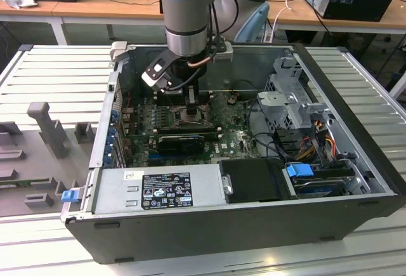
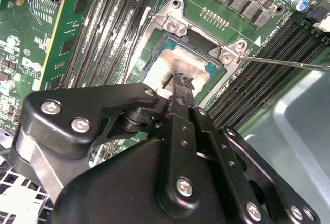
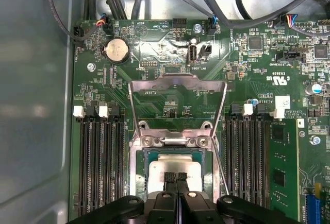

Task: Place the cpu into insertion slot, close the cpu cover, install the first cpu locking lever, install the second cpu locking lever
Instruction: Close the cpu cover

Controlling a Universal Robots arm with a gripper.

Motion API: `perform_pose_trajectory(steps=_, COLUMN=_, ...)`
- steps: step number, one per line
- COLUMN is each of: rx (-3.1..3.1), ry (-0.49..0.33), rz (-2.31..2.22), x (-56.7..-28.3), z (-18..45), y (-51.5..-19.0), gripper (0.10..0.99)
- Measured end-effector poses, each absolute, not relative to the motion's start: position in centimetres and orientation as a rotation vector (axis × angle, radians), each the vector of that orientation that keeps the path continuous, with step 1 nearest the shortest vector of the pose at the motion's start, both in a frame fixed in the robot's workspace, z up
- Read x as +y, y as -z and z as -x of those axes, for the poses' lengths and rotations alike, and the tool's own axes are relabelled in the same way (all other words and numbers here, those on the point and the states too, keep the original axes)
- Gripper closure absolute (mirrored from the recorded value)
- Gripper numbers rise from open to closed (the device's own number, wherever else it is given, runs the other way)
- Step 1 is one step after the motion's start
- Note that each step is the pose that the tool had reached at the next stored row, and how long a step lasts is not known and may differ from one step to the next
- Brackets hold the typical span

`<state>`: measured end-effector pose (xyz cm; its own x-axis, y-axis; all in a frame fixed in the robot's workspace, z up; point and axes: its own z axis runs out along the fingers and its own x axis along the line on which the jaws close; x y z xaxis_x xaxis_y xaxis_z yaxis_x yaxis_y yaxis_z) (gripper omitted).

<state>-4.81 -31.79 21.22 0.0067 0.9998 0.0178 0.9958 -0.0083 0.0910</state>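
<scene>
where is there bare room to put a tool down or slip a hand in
Free: the ribbed tabletop on the exterior view's right of the case, and behind the grey fixtures on its left. Inside, the bare metal panel beside the board. Crowded: the socket under the gripper, hemmed by memory slots; cables tangle by the drive cage.

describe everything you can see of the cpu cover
The cpu cover is a thin silvery metal frame with a large square opening showing the green motherboard behind. In the first wrist view it is swung open, tilted up from its hinge, beyond the cpu. The gripper is clear of it, over the cpu.
</scene>
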Motion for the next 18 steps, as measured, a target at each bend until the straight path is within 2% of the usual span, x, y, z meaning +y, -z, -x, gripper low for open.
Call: perform_pose_trajectory(steps=18, rx=2.175, ry=-0.118, rz=-2.191, x=-31.8, z=4.6, y=-22.4, gripper=0.980)
